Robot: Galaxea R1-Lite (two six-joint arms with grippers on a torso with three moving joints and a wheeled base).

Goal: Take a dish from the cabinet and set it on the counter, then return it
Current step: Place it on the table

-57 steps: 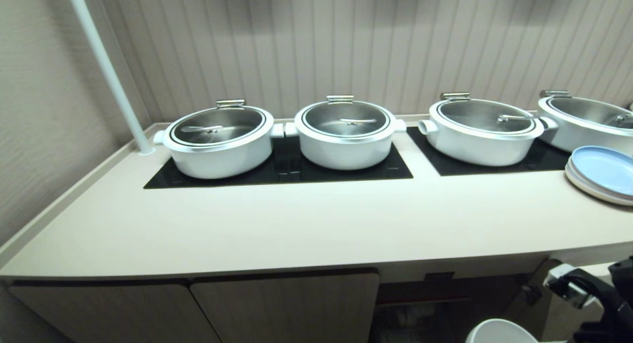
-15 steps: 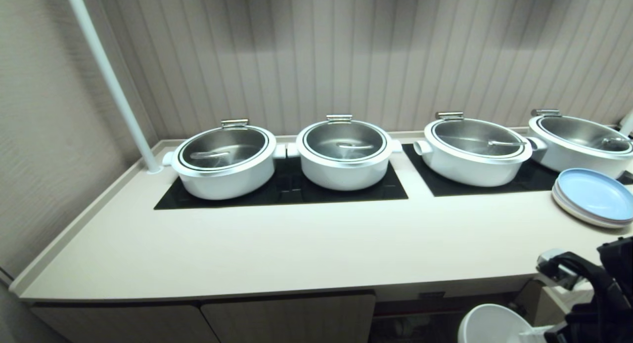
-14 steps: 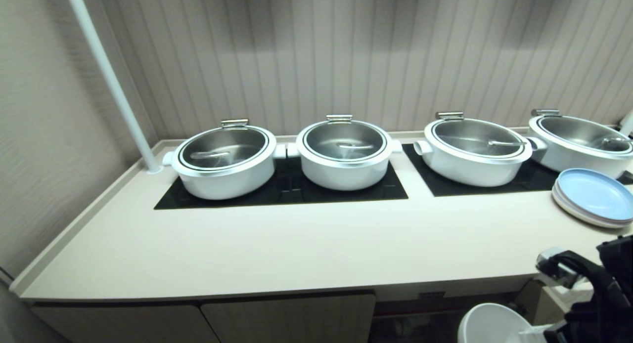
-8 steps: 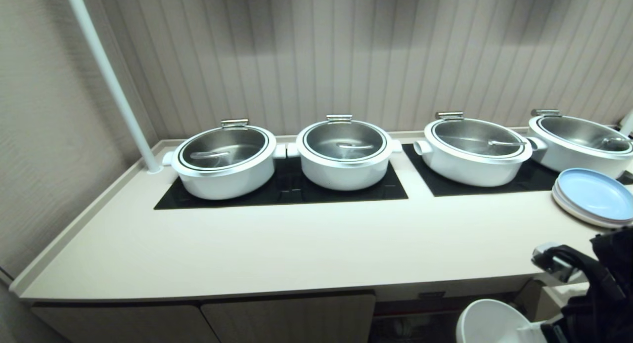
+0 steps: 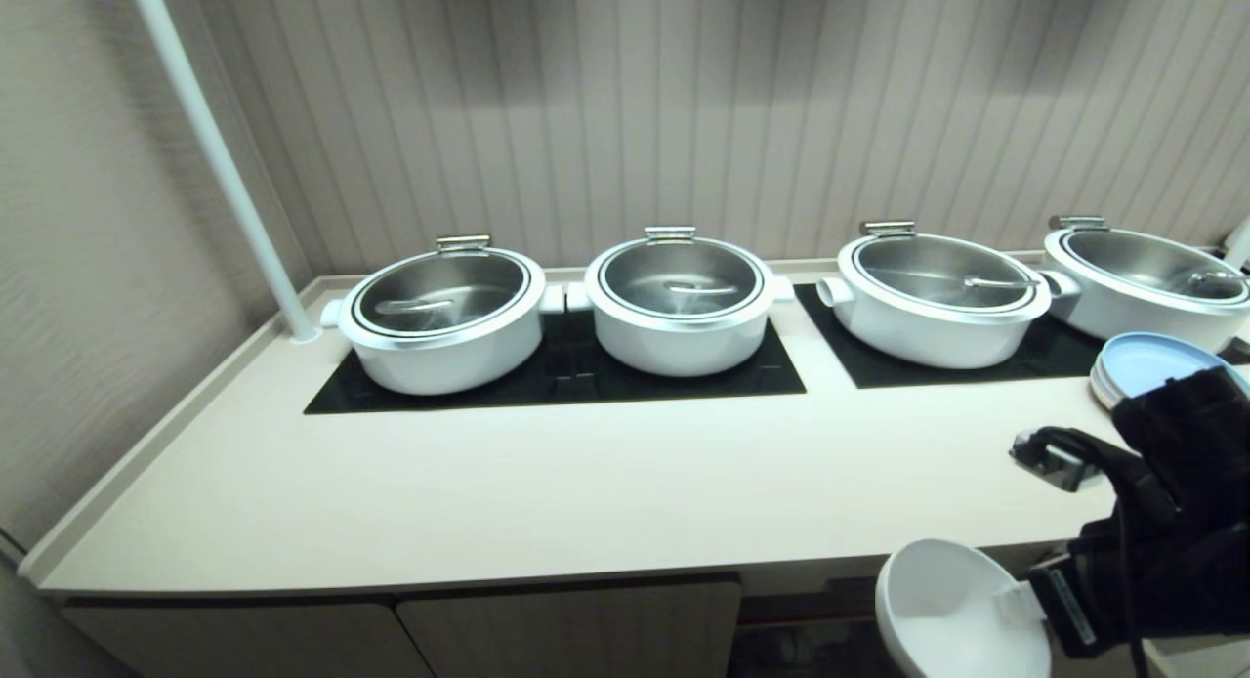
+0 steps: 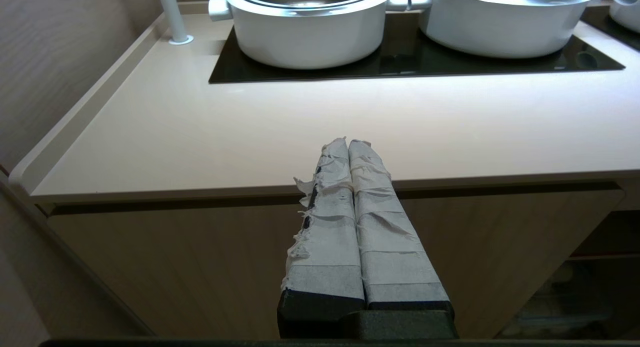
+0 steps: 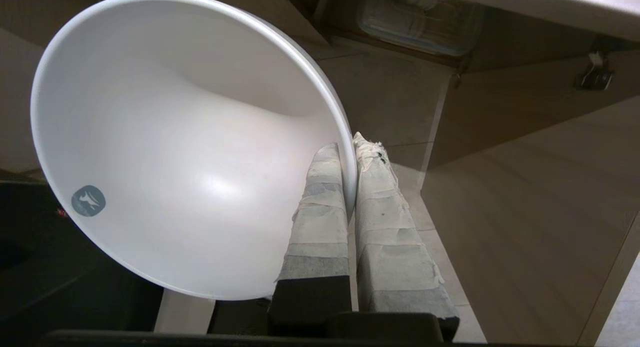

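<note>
Two of my right fingers (image 7: 345, 197) pinch the rim of the white dish (image 7: 165, 137), held in the air just off the table's (image 5: 586, 483) front edge near its right end. My left fingers (image 6: 350, 177) are pressed together, empty.

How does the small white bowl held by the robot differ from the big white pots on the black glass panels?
The small glossy white bowl is open and empty; each large white lidded pot carries a glass lid. The bowl is tilted, pinched at its rim by the right hand before the cream counter's edge; the pots rest on black glass panels. Both are white and round.
</note>
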